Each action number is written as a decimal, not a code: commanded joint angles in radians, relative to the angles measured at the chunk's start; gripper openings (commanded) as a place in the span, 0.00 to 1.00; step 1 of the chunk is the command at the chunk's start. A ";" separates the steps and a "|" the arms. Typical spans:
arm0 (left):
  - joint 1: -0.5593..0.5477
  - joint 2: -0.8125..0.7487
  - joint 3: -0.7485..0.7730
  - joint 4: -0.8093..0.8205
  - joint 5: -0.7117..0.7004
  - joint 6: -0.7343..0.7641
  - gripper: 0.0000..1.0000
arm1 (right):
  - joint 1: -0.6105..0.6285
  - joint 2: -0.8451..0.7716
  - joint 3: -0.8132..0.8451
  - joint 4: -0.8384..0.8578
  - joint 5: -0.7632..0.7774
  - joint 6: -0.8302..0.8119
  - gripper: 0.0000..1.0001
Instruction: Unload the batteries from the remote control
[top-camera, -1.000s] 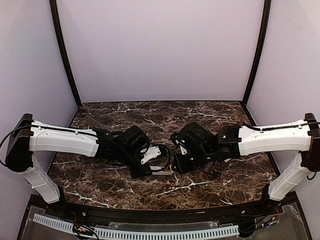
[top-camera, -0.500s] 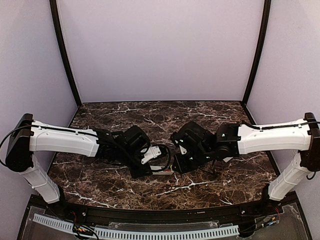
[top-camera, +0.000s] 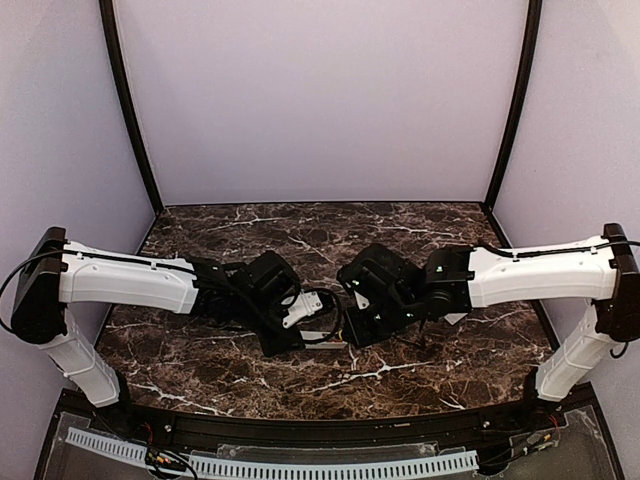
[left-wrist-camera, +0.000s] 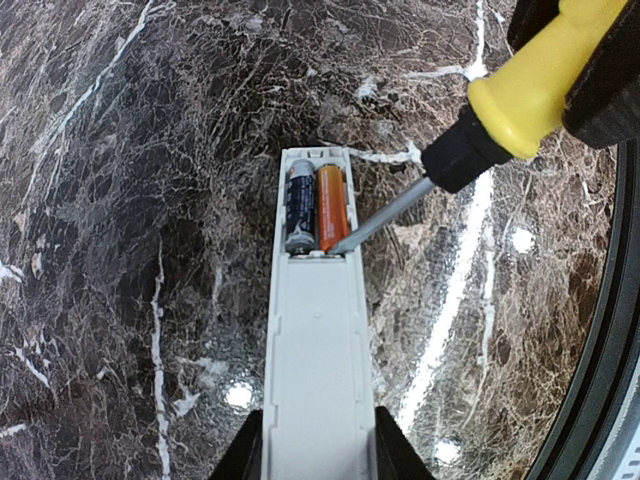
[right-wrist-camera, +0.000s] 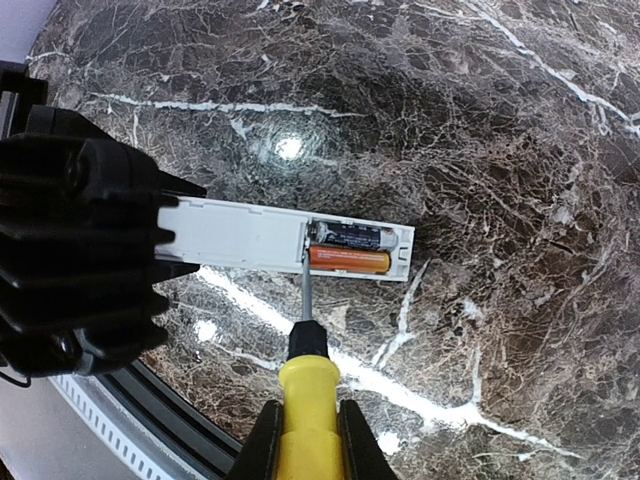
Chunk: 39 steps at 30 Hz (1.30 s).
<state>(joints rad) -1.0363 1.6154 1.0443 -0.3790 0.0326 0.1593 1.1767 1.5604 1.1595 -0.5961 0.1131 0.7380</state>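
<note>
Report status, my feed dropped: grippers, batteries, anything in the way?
Left gripper shut on remote. Right gripper shut on screwdriver, tip at orange battery. Both batteries in open bay. Nothing blocking.

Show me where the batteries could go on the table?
The marble table is bare along the back wall and by the near edge. The middle is crowded: the left gripper holds the remote control, the right gripper the screwdriver at the batteries.
</note>
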 joint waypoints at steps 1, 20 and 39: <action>-0.001 -0.023 0.016 -0.037 -0.010 0.012 0.00 | 0.000 -0.005 -0.017 -0.132 0.085 0.017 0.00; -0.001 -0.024 0.013 -0.038 -0.013 0.013 0.00 | 0.000 -0.036 -0.029 -0.192 0.125 0.032 0.00; -0.001 -0.025 0.011 -0.039 -0.010 0.014 0.00 | 0.000 -0.034 -0.031 -0.191 0.133 0.034 0.00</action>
<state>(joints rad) -1.0325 1.6154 1.0443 -0.3782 0.0086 0.1650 1.1770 1.5204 1.1309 -0.7708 0.2131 0.7647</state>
